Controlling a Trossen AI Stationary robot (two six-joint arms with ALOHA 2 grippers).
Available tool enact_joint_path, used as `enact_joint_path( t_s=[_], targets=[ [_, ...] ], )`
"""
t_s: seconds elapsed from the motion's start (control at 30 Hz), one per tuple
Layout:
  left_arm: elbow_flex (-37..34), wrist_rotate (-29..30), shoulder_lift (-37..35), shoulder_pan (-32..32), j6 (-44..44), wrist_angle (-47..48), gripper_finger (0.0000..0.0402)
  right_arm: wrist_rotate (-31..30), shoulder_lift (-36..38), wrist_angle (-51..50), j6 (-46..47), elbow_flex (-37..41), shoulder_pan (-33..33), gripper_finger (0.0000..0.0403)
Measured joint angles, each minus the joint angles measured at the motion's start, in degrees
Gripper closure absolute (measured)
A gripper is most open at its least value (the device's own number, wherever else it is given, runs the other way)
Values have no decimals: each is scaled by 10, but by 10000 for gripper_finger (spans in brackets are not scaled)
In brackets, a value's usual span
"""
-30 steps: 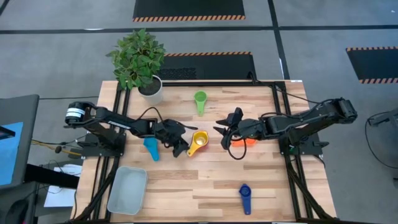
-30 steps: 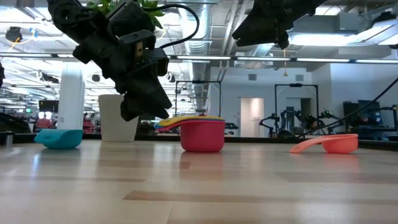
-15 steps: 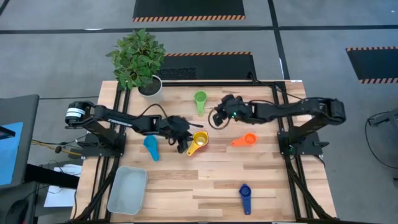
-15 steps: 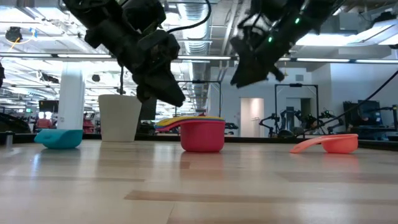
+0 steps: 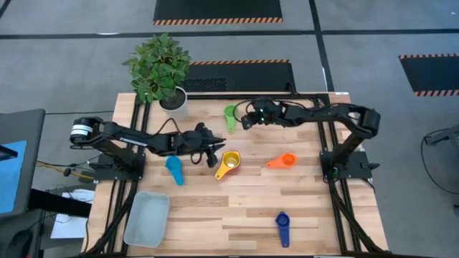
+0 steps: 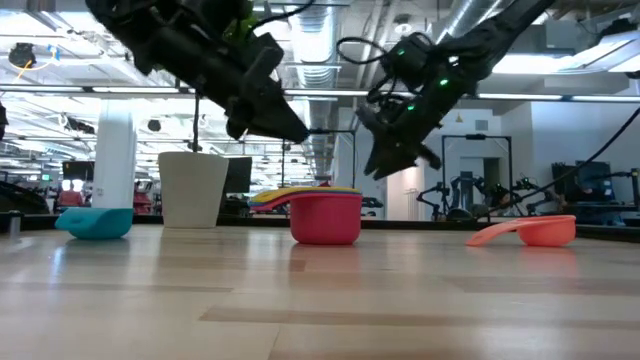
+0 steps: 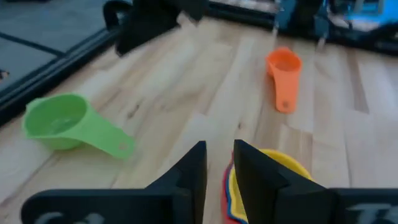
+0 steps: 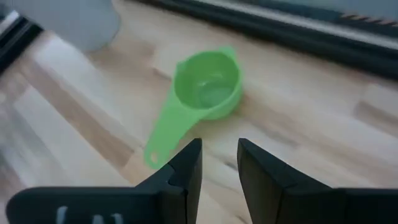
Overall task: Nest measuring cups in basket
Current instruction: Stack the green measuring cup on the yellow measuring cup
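Observation:
A nested stack with the yellow cup (image 5: 229,163) on top of a red one (image 6: 325,218) stands mid-table. The green cup (image 5: 231,115) sits upright near the far edge. The light blue cup (image 5: 174,170), orange cup (image 5: 283,160) and blue cup (image 5: 282,226) lie apart on the wood. The basket (image 5: 147,218) is at the near left corner. My left gripper (image 5: 212,152) hovers just left of the stack, narrowly open. My right gripper (image 5: 244,120) hovers beside the green cup (image 8: 205,87), narrowly open.
The white plant pot (image 5: 173,100) stands at the far left corner, close to the green cup. Bare wood lies between the stack and the basket, and along the near edge around the blue cup.
My right gripper has swung from above the orange cup toward the far edge and left, and now hangs lower beside the green cup. My left gripper has risen and moved toward the far edge from the yellow stack. No cup has moved.

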State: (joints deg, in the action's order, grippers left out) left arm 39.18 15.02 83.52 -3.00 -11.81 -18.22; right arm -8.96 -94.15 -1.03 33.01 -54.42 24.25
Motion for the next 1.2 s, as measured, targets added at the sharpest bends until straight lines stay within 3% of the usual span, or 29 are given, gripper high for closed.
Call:
enact_joint_path(
  t_s=[0.13,0.53,1.0,1.2],
  targets=[
    [-20,8,-10,-14,-13,-11,338,28,-36,-50,-15,-55,4,279],
    [-19,20,-11,-9,-18,6,339,34,-126,-172,-72,-195,10,269],
    [-19,46,-41,-3,-41,51,339,78,-215,-229,-96,-272,46,270],
    [-19,64,-41,-3,-47,87,339,77,-216,-212,-97,-274,57,275]
  ],
)
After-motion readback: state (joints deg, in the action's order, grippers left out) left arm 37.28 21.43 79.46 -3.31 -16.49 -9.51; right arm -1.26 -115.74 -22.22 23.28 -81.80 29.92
